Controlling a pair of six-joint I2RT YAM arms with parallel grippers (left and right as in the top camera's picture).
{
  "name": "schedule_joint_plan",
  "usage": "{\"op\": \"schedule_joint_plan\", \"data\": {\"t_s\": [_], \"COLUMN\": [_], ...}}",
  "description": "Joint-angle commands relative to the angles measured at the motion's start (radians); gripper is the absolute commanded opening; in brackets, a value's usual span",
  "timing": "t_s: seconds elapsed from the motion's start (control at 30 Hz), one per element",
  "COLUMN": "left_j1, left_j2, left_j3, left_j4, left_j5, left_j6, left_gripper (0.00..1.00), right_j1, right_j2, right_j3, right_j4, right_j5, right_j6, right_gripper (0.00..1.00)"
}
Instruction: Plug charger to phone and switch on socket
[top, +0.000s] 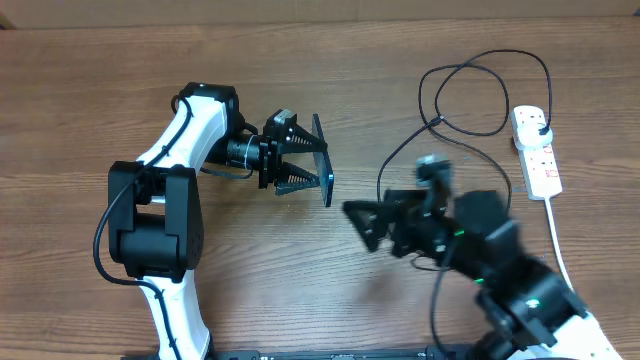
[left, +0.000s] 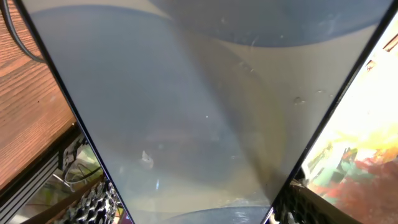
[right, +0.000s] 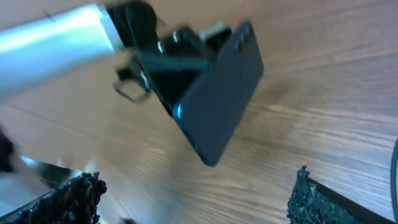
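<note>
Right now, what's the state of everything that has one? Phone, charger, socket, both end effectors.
phone: gripped, off the table, standing on edge; no cable seen in it.
charger: slack loops on table, white plug seated in socket; tip not visible.
socket: flat on table; switch position too small to tell.
left end effector: shut on phone.
right end effector: open, empty, blurred, facing phone.
</note>
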Motion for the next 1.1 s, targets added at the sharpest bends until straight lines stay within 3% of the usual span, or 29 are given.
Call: {"op": "schedule_joint_plan", "data": {"t_s": [0.0,0.17,0.43,0.57,1.07], "left_j1": [0.001,0.001,0.001,0.001,0.001], "left_j2": [0.004,0.004,0.004,0.004,0.004], "left_j3": [0.022,0.022,0.022,0.022,0.022], "left_j4": [0.0,0.0,0.0,0.0,0.0], "left_j5": [0.049,0.049,0.048,0.048,0.023], "left_j6": [0.005,0.005,0.005,0.005,0.008], "left_gripper": [0.58,0.57,0.57,0.58,0.58], "right_j1": [0.226,0.404,0.454,0.453,0.373], "right_j2": [0.056,0.15,0.309,0.358,0.422], "right_j3": [0.019,0.019,0.019,0.019,0.019], "right_j4": [0.047,0.109,0.257,0.351,0.425], "right_j5": [0.48,0.73,0.758,0.759,0.692], "right_j6": [-0.033,-0.097,-0.119,-0.195,-0.245], "right_gripper": [0.99,0.99,1.0,1.0,0.74]}}
